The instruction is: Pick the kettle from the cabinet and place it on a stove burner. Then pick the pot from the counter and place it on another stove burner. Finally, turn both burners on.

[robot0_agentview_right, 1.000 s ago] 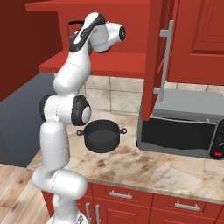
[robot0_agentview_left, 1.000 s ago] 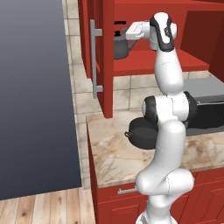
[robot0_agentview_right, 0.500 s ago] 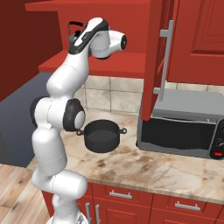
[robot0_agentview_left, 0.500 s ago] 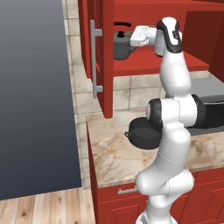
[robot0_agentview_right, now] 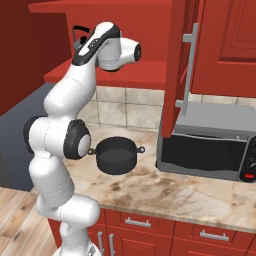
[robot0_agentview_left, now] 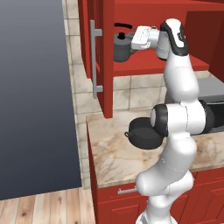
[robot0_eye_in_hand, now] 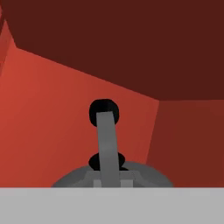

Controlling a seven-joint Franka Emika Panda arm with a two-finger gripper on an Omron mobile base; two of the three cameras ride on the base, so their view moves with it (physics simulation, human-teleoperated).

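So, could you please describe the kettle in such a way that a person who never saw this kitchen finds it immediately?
Look at the tall red cabinet with the long grey bar handle, open above the marbled counter. On its red shelf, at the gripper, is the kettle: small, dark grey, with a black arched handle. The pot on the counter below is wider, black and has no spout.

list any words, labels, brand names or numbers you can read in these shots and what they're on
None: no readable text stands on anything.
The kettle, pot and red cabinet are plain.
The microwave has a small red mark on its panel, too small to read as a sign or word.
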